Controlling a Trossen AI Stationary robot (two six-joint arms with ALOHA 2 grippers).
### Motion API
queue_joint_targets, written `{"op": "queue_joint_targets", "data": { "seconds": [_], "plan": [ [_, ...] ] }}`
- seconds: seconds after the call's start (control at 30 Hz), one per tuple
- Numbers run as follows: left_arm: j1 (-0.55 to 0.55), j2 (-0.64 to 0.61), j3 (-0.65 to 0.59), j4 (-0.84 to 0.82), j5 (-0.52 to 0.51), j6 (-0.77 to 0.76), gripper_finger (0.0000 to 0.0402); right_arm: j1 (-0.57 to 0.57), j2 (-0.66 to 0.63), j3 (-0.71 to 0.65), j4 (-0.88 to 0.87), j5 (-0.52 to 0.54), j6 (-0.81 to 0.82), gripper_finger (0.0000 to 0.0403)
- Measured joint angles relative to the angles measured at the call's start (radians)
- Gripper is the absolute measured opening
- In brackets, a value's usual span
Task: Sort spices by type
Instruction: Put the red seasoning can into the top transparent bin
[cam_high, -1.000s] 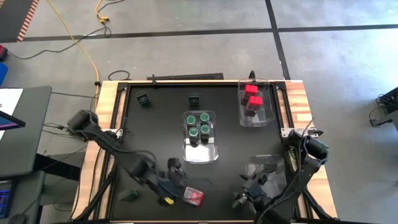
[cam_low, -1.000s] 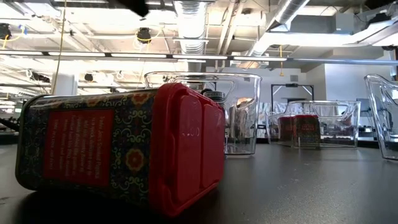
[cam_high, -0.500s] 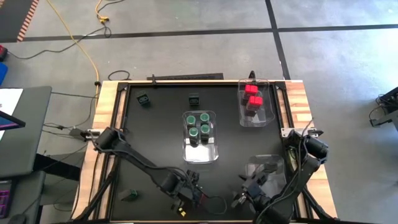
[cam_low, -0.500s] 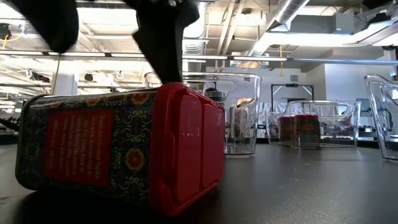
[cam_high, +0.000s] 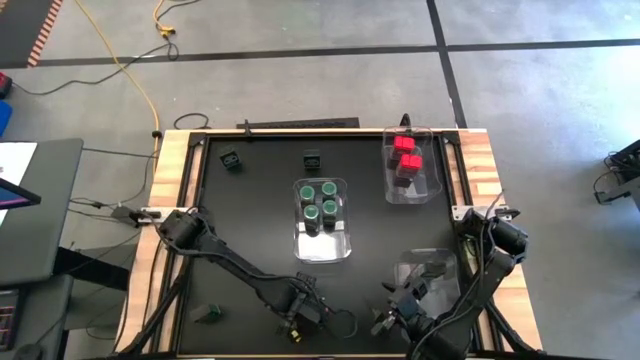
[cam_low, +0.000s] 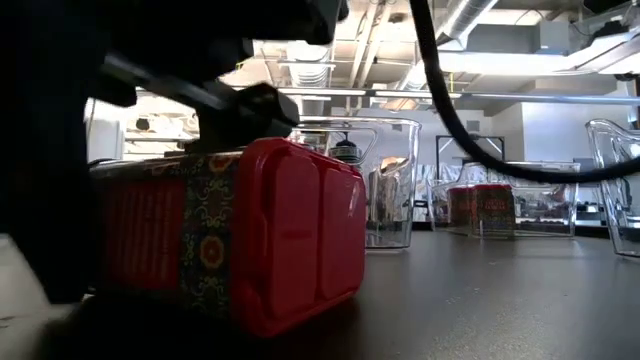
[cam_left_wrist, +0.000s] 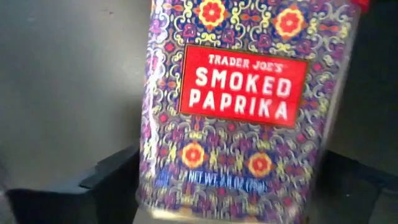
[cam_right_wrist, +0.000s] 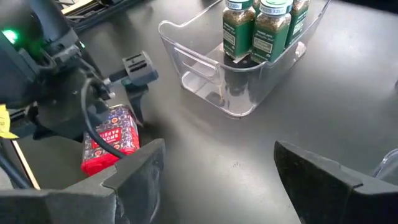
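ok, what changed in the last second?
The left claw swung in from the left and came down over the lying paprika tin, fingers straddling it, not yet closed. The tin hasn't moved. The right claw, the green-topped jars and red boxes stayed as they were.

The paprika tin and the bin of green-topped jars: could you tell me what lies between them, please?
A finger of the left claw and bare black tabletop separate the paprika tin from the bin holding the green-topped jars, as the right wrist view shows.

Lab: exposed ducts (cam_low: 310, 40), concrete floor (cam_high: 300, 80).
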Motion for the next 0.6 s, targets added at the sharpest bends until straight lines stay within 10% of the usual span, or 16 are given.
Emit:
{"op": "queue_joint_targets", "data": {
  "seconds": [0.2,0.6],
  "plan": [
    [0.001,-0.024,0.0,-0.004,0.0,-0.006,0.0298,0.0,0.0,0.0,0.0,-0.001,0.0,0.0329],
    [0.001,-0.162,-0.001,0.002,0.0,-0.017,0.0298,0.018,0.0,0.056,-0.047,-0.001,-0.041,0.0329]
  ]
}}
